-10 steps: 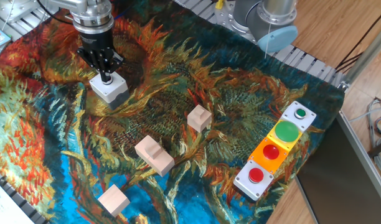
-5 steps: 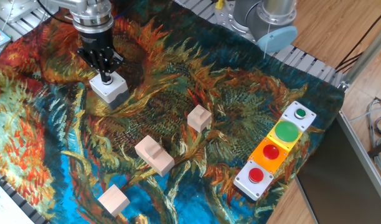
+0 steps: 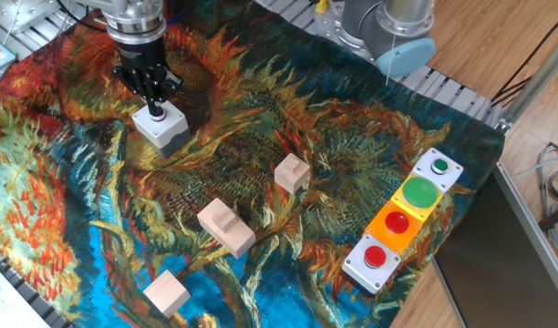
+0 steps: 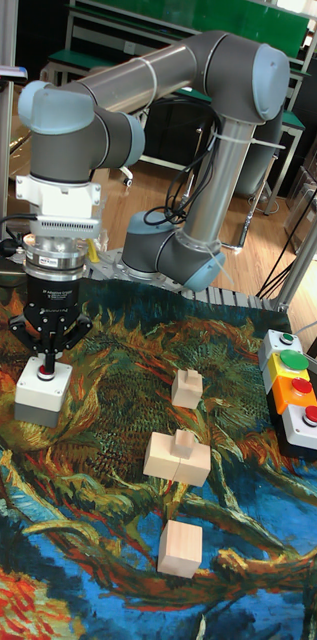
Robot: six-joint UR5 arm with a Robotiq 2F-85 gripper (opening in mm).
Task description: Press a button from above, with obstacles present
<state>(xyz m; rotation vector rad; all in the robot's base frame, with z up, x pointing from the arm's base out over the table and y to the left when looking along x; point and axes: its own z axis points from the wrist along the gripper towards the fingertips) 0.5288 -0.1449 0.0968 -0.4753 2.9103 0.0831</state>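
The button [image 4: 45, 375] is a small red dot on top of a light-grey box [image 3: 162, 128] [image 4: 42, 393] at the far left of the painted cloth. My gripper [image 3: 154, 107] [image 4: 47, 363] points straight down over it, fingertips pinched together and shut on nothing, just above or barely touching the button. The obstacles are three pale wooden blocks: a small one [image 3: 293, 172] [image 4: 187, 388], a bigger one with a raised stub [image 3: 226, 227] [image 4: 177, 458], and one nearest the front [image 3: 166, 292] [image 4: 181, 548]. All three lie well to the right of the gripper and nearer the front.
A joined row of button boxes [image 3: 404, 221] [image 4: 296, 388], white, yellow, orange and white, with a big green button [image 3: 421, 193], sits at the cloth's right edge. The arm's base [image 3: 388, 27] stands behind the table. Metal rails border the far edge.
The gripper has stayed at the same height above the button box over the last second. The blocks and boxes have not moved.
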